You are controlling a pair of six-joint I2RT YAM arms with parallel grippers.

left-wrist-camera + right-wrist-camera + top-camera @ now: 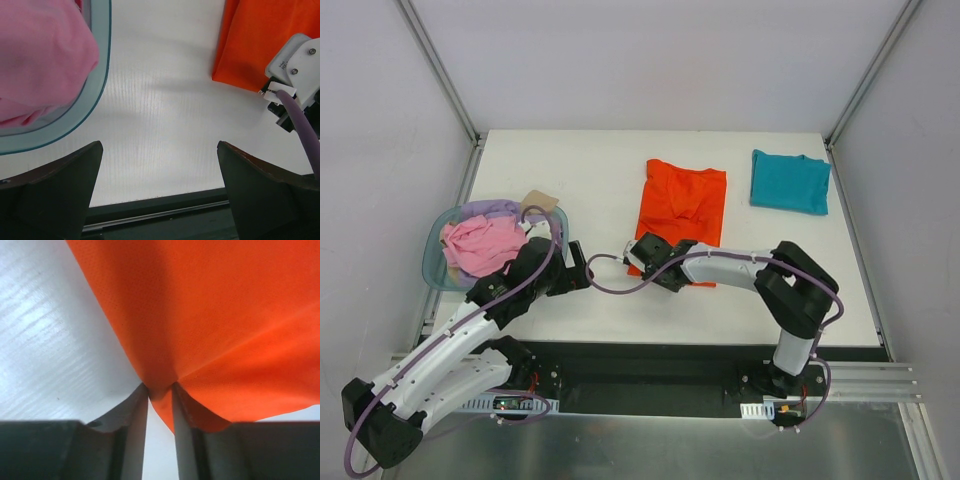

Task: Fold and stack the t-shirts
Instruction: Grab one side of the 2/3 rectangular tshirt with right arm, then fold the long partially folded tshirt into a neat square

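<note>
A bright orange-red t-shirt (pixel 684 205) lies partly folded at the table's middle. My right gripper (pixel 642 251) is shut on its near edge, and the cloth (pixel 210 315) is pinched between the fingers (pixel 137 410). A folded teal t-shirt (pixel 790 181) lies at the far right. A pink t-shirt (pixel 480 245) fills the blue basket (pixel 432 262), with lavender (pixel 498 208) and tan (pixel 543 199) cloth behind it. My left gripper (pixel 582 275) is open and empty over bare table, between the basket and the orange-red shirt (pixel 265 35).
The basket's rim (pixel 100 75) is close on my left gripper's left side. My right gripper's body and purple cable (pixel 300 115) are close on its right. The table's near edge and a dark rail (pixel 160 212) run just below the left fingers.
</note>
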